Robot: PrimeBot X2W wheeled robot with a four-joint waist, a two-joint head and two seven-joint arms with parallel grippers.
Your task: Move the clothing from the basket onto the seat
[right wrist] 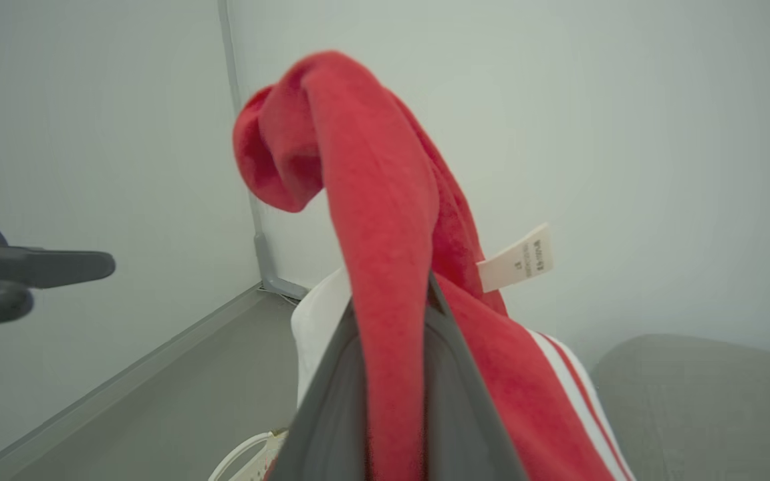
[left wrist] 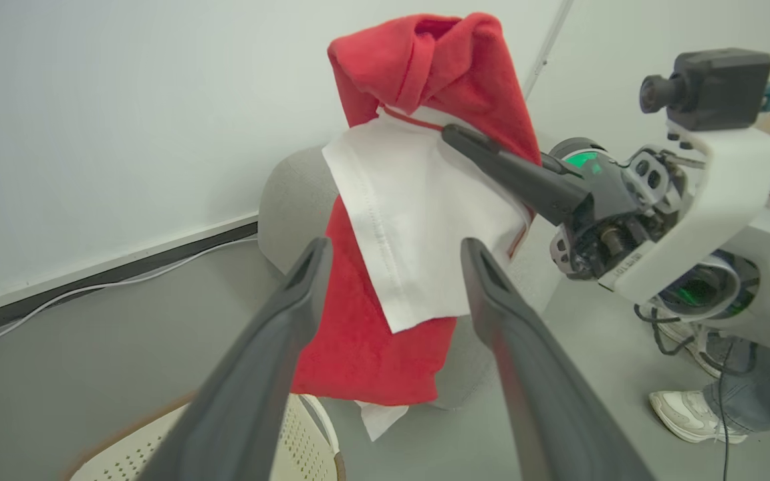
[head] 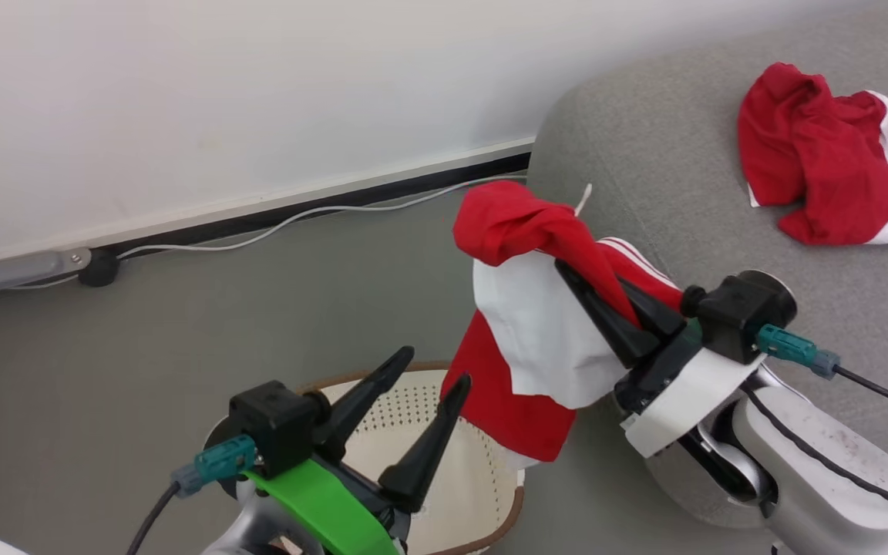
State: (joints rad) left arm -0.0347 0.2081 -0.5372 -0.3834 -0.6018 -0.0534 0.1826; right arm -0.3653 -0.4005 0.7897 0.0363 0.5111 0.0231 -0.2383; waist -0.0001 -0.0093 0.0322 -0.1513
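A red and white garment [head: 536, 339] hangs in the air beside the grey seat [head: 667, 154], pinched between the fingers of my right gripper [head: 567, 270], which is shut on it. The same garment [left wrist: 412, 220] drapes down over the basket rim in the left wrist view, and its red fold [right wrist: 371, 220] and label rise above my right fingers. My left gripper [head: 432, 366] stands open and empty above the cream basket [head: 459, 478], apart from the cloth. Another piece of red clothing [head: 829, 154] lies crumpled on the seat at the upper right.
A white cable [head: 297, 220] runs along the dark baseboard on the grey floor. A grey bracket [head: 20, 270] sits at the left wall. A person's shoe [left wrist: 689, 414] and trouser leg stand on the floor behind my right arm.
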